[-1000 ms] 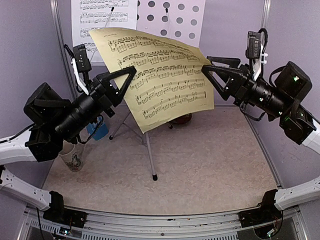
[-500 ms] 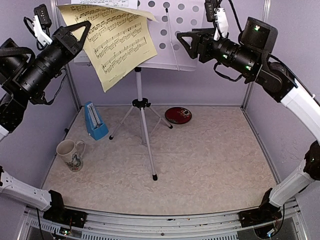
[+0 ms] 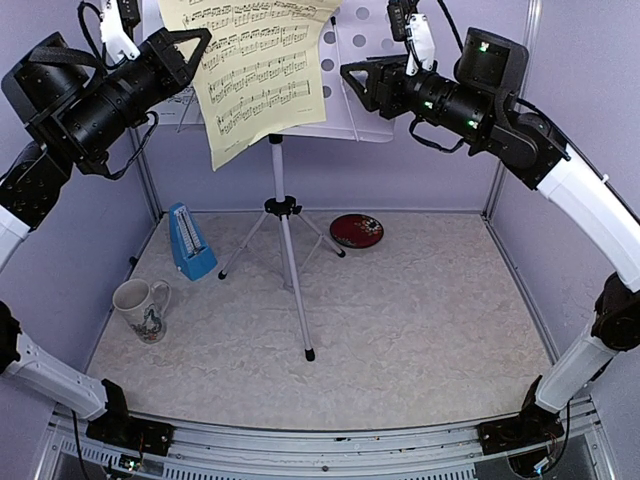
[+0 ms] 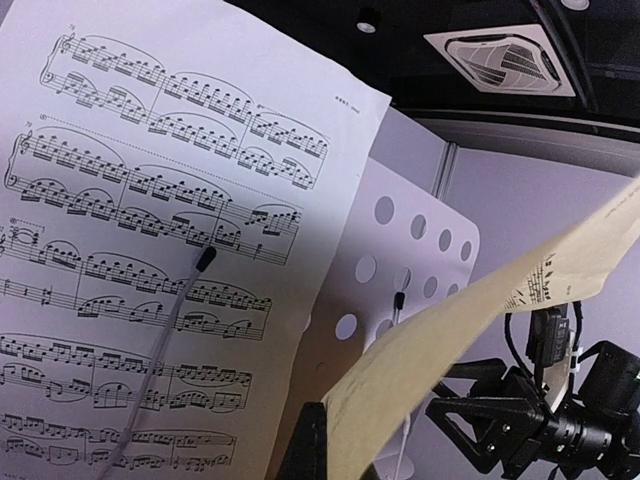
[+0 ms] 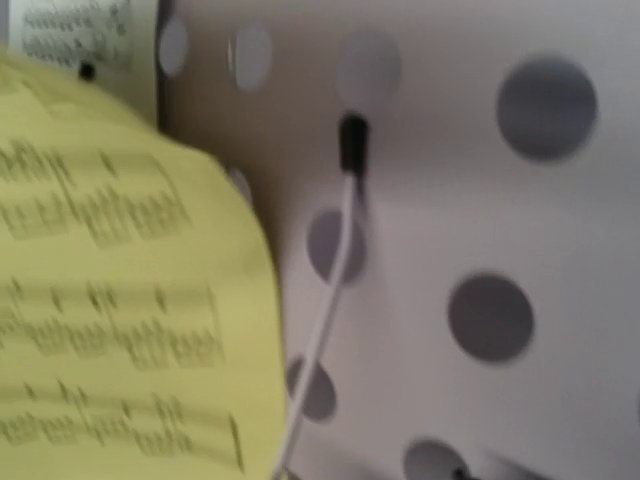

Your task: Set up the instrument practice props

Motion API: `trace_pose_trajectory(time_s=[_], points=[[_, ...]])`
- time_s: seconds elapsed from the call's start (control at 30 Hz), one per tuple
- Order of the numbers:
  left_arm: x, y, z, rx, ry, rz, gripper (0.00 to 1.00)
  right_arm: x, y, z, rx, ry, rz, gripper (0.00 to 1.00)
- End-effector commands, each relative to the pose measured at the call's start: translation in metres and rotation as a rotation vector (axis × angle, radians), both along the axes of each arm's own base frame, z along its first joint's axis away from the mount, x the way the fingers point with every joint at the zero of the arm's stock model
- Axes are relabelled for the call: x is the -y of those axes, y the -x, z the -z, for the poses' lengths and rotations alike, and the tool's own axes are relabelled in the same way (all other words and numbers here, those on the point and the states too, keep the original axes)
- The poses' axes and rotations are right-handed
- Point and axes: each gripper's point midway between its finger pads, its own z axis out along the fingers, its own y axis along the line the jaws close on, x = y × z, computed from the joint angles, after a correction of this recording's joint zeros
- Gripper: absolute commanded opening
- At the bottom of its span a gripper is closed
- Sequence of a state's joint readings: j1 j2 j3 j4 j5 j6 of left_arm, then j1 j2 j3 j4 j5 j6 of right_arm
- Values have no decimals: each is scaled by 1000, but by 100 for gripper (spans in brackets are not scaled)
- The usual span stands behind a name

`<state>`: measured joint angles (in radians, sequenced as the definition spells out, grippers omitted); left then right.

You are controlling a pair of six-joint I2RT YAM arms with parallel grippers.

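Note:
The white perforated music stand [image 3: 362, 62] rises on its silver tripod [image 3: 283, 215] at the back middle. A white music sheet [image 4: 150, 200] lies on its left half under a wire holder. My left gripper [image 3: 197, 45] is shut on the left edge of the yellow music sheet [image 3: 265, 75] and holds it high in front of the stand; the yellow sheet also shows in the left wrist view [image 4: 470, 330] and the right wrist view [image 5: 110, 300]. My right gripper [image 3: 352, 82] is open and empty, close to the stand's right half. The blue metronome [image 3: 190, 242] stands on the table at the left.
A white patterned mug [image 3: 138, 305] stands near the left wall, in front of the metronome. A red round plate [image 3: 357, 230] lies behind the tripod's right leg. Purple walls close in the back and both sides.
Both arms rose. My right gripper let go of the yellow sheet's right edge and moved to the stand. My left gripper carried the sheet up in front of the stand.

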<state>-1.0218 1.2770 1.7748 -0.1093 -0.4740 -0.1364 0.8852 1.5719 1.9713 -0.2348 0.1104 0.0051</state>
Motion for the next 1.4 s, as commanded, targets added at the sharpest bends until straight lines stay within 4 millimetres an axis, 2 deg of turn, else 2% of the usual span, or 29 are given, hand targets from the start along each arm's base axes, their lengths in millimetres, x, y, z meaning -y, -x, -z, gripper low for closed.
trace_pose_trajectory(time_s=[0.0, 0.23, 0.5, 0.6, 0.77, 0.8, 1.0, 1.23, 1.37], points=[[-1, -2, -6, 21, -29, 3, 0, -3, 3, -25, 44, -69, -35, 55], [2, -7, -11, 44, -39, 3, 0, -15, -9, -25, 35, -65, -31, 52], [7, -13, -19, 72, -59, -3, 0, -15, -23, -21, 26, -81, 21, 37], [8, -16, -19, 78, -61, -11, 0, -16, -23, -20, 26, -84, 15, 26], [7, -22, -18, 79, -64, -28, 0, -11, -19, -22, 46, -119, 16, 2], [6, -23, -18, 80, -62, -35, 0, -10, -18, -21, 47, -124, 19, 0], [0, -31, -16, 70, -72, -91, 0, -4, -14, -16, 64, -167, 17, 0], [12, -38, -21, 102, -111, -61, 0, -6, -5, -16, 127, -167, -25, 0], [11, -45, -23, 100, -106, -65, 0, -6, -3, -18, 135, -184, -32, 0]])
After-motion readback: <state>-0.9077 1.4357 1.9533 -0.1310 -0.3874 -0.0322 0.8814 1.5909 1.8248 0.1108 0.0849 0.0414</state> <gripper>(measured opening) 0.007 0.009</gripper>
